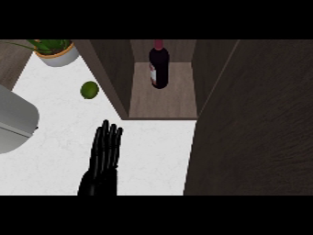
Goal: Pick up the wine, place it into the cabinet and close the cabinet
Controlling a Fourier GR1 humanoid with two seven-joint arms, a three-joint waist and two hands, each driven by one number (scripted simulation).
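A dark wine bottle [159, 64] with a red top stands upright on the wooden shelf inside the open cabinet [163, 98]. The cabinet's door [267, 119], dark brown wood, is swung open and fills the right side of the view. My left hand [103, 158] rests on the white counter in front of the cabinet's left wall, fingers straight and pointing away from me, holding nothing. It is well apart from the bottle. My right hand does not show.
A green lime [90, 89] lies on the white counter [57, 151] left of the cabinet. A potted plant [56, 51] stands at the back left. A grey metal appliance [6, 119] juts in from the left edge.
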